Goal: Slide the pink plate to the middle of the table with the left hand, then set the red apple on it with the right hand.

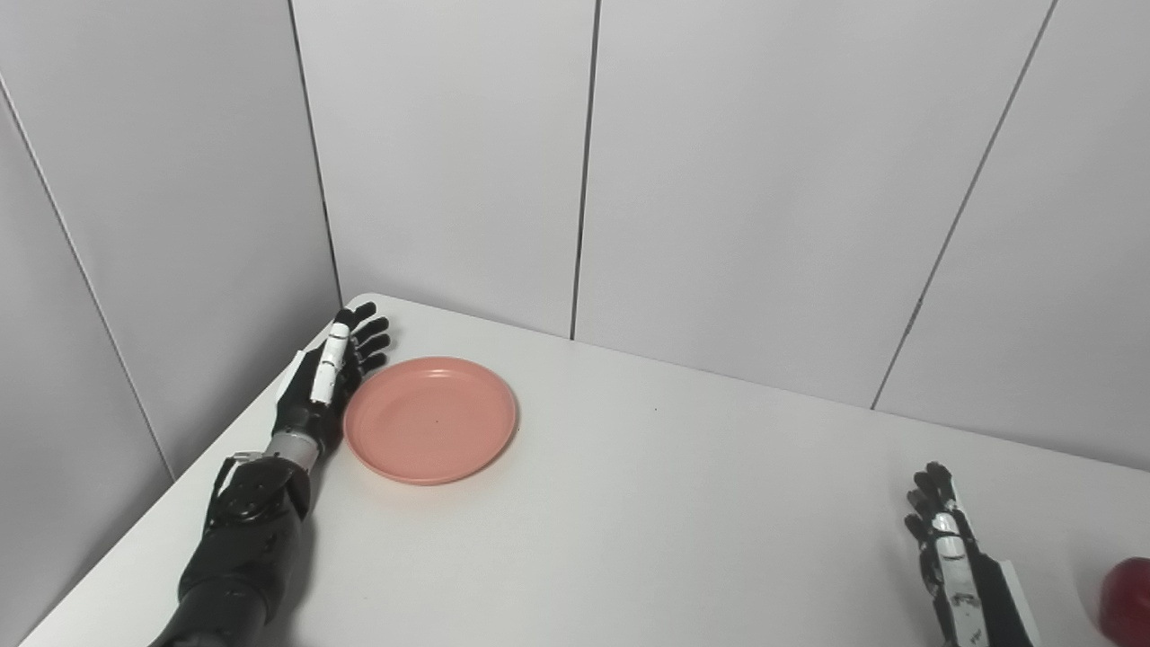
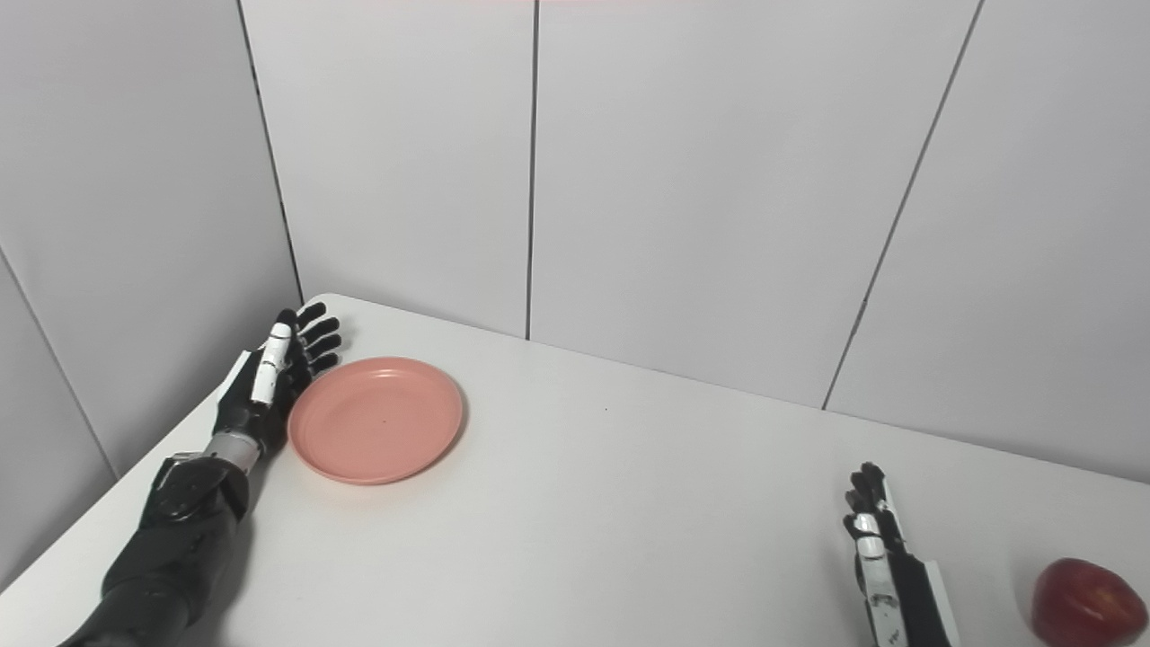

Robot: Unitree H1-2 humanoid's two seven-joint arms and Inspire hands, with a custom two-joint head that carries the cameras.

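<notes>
The left robot hand (image 1: 328,382) lies at the far left corner of the table (image 1: 683,503), edge-on with its fingers stretched straight and slightly apart, grasping nothing. The pink plate (image 1: 429,419) sits flat immediately to that hand's right, its left rim at the palm side of the fingers; whether rim and hand are actually touching or only just beside each other cannot be told from either view. This is the relation the coming move turns on: the plate lies on the inward side of the left robot hand, toward the bare middle of the table, so a sideways sweep to the right, with the straightened fingers acting as a flat pusher, looks like what the slide calls for. The plate is round, so it has no long axis to line up, though an off-centre push could make it spin or slip past the fingertips. The right robot hand (image 2: 885,566) is well apart, low at the near right, fingers extended and empty, pointing away from the robot. The red apple (image 2: 1084,600) rests on the table just to that hand's right, much nearer to it than to the left hand, and is not yet touched.
</notes>
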